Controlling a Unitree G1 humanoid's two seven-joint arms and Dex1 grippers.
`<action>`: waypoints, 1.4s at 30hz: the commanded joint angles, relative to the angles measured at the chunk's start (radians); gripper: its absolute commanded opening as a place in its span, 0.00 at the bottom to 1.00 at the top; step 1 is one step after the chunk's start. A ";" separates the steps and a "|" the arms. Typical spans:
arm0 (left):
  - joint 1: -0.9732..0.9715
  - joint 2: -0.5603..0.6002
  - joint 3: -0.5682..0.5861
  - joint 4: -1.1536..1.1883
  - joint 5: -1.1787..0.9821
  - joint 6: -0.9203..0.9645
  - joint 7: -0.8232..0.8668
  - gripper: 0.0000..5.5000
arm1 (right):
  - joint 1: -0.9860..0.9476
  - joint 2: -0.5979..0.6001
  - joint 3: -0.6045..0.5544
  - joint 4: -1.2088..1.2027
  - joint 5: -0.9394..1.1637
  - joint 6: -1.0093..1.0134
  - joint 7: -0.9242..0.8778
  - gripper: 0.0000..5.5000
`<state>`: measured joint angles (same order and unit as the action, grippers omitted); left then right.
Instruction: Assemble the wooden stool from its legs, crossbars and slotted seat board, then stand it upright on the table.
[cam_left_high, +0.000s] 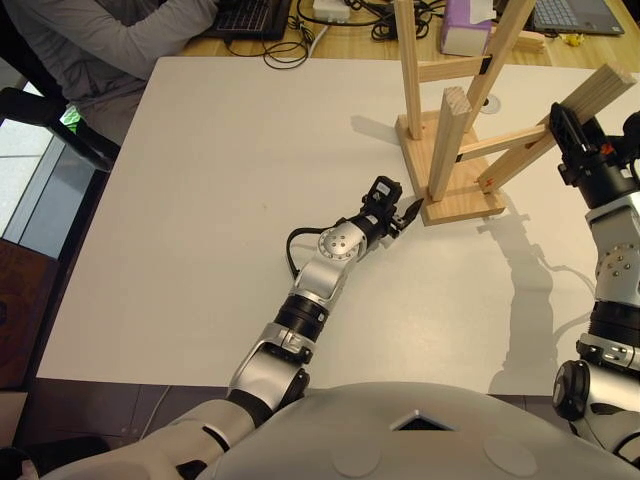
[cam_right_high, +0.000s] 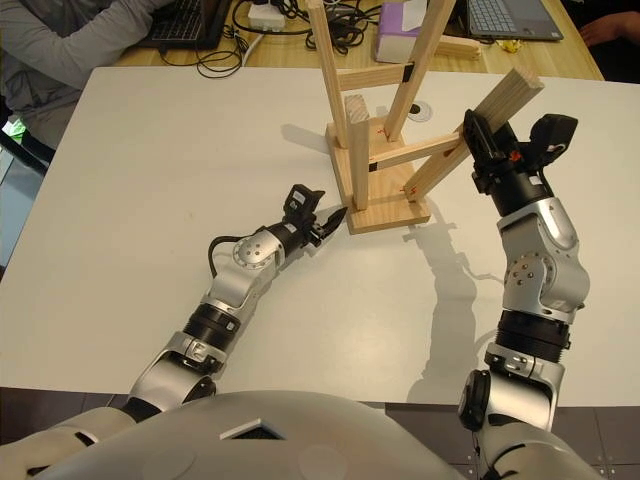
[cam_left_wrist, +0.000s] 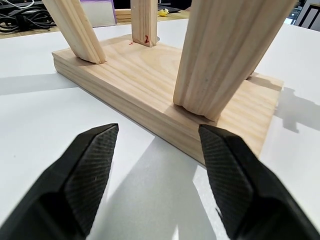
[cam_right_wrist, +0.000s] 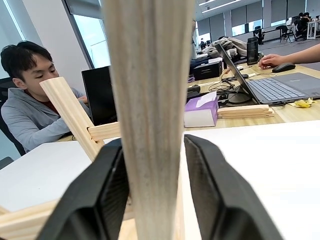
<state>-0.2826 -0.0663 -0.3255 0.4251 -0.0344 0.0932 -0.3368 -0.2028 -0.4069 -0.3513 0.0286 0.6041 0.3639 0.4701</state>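
Four legs (cam_right_high: 356, 150), one seat board (cam_right_high: 390, 214) — inverted

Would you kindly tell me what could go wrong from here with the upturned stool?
The right gripper is shut on a slanted pale wooden leg; pulling could lever it out of the wooden seat board or tip the stool. The open left gripper sits by the board's corner, not clamping it, so the board may slide on the white table.
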 joint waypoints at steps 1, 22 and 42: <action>0.002 -0.042 -0.003 0.014 0.003 -0.009 0.001 0.54 | 0.009 0.013 -0.024 -0.015 0.032 0.011 0.007 0.45; 0.001 -0.038 -0.011 0.021 0.008 -0.018 -0.001 0.54 | -0.602 -0.167 -0.183 0.223 0.176 0.034 -0.106 0.67; 0.024 -0.049 -0.023 -0.005 0.005 -0.004 0.013 0.54 | -0.416 -0.043 0.088 0.290 0.002 0.267 -0.034 0.67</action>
<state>-0.2794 -0.0652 -0.3437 0.4224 -0.0305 0.0779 -0.3298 -0.6852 -0.5251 -0.2749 0.3030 0.5874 0.5864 0.4283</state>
